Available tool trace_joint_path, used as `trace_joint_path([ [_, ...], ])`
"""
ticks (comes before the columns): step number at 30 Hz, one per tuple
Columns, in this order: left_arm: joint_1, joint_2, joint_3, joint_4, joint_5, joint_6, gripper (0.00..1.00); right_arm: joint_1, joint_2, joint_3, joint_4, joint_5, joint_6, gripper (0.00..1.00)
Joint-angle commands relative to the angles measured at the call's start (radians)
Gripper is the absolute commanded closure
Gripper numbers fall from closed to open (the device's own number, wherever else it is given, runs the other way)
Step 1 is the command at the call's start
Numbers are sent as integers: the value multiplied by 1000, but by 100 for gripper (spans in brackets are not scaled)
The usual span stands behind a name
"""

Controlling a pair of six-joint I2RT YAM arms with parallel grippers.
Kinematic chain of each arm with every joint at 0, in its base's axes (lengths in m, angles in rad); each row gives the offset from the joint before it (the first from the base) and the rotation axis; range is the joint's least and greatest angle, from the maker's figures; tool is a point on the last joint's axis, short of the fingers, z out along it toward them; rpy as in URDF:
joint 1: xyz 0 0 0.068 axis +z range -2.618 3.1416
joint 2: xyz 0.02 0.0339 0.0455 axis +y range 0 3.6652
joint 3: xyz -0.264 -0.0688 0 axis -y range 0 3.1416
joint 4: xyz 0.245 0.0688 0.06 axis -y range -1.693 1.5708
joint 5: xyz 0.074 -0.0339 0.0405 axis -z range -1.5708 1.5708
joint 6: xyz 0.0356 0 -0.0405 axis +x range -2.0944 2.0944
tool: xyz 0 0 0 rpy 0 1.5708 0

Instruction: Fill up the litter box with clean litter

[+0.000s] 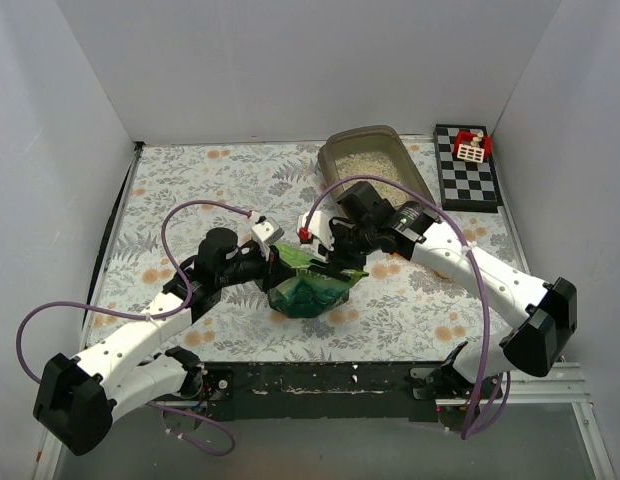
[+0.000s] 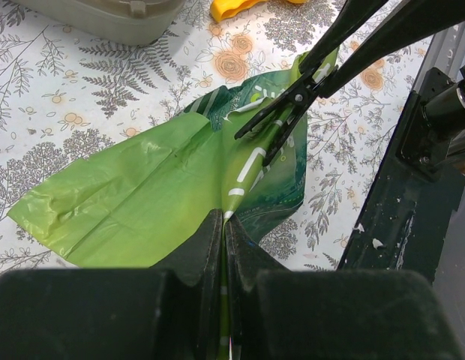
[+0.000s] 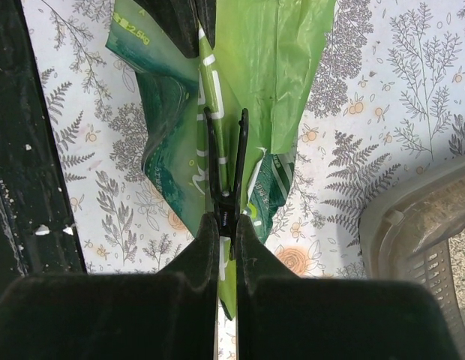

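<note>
The grey-brown litter box [image 1: 402,160] stands at the back right, with pale beige litter [image 1: 362,160] lying in it. A crinkled green bag [image 1: 310,290] lies at the front middle of the table. My left gripper [image 1: 282,256] is shut on the bag's folded upper edge [image 2: 142,195], with the foil pinched between the pads [image 2: 223,217]. My right gripper [image 1: 335,265] is shut on a pair of black scissors whose open blades are astride the bag's top [image 3: 277,67]. The scissors also show in the left wrist view [image 2: 281,112]. The box's corner shows in the right wrist view [image 3: 412,225].
A black-and-white checkered board [image 1: 470,175] with a small red-and-white piece [image 1: 472,147] lies right of the box. A yellow-orange scoop [image 2: 232,7] lies beyond the bag, near the box's wall [image 2: 105,19]. The black table edge [image 3: 22,150] runs close in front of the bag.
</note>
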Motion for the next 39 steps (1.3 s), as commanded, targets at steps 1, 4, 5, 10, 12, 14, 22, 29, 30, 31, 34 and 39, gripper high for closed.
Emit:
trace_joint_path([
  [1, 7, -21, -19, -45, -23, 3, 100, -3, -9, -43, -176, 114, -26, 99],
  [4, 7, -18, -18, -45, -19, 3, 100, -3, -26, -52, -190, 111, -29, 99],
  [5, 7, -15, -18, -45, -19, 3, 100, -3, -28, -54, -199, 114, -29, 99],
  [10, 7, -23, -19, -45, -23, 3, 100, -3, -55, -69, -209, 117, -40, 99],
  [12, 7, -23, -18, -45, -23, 3, 100, -4, -59, -80, -216, 121, -38, 99],
  [14, 7, -23, -19, -45, -22, 2, 100, -4, -56, -86, -212, 126, -37, 99],
  [22, 7, -23, -18, -45, -20, 0, 100, -3, 21, -55, -176, 86, -6, 99],
  [29, 7, -18, -15, -44, -23, -3, 98, -3, 63, -34, -160, 80, 42, 89],
  [30, 7, -17, -15, -44, -23, -1, 97, -3, 64, -28, -152, 79, 54, 84],
  [31, 7, -17, -15, -44, -23, -1, 96, -3, 61, -20, -146, 77, 65, 79],
  [34, 7, -14, -15, -44, -26, -4, 93, -3, 55, 3, -146, 89, 88, 66],
  [39, 7, -9, -16, -42, -26, -4, 88, -3, 17, 35, -138, 137, 123, 38],
])
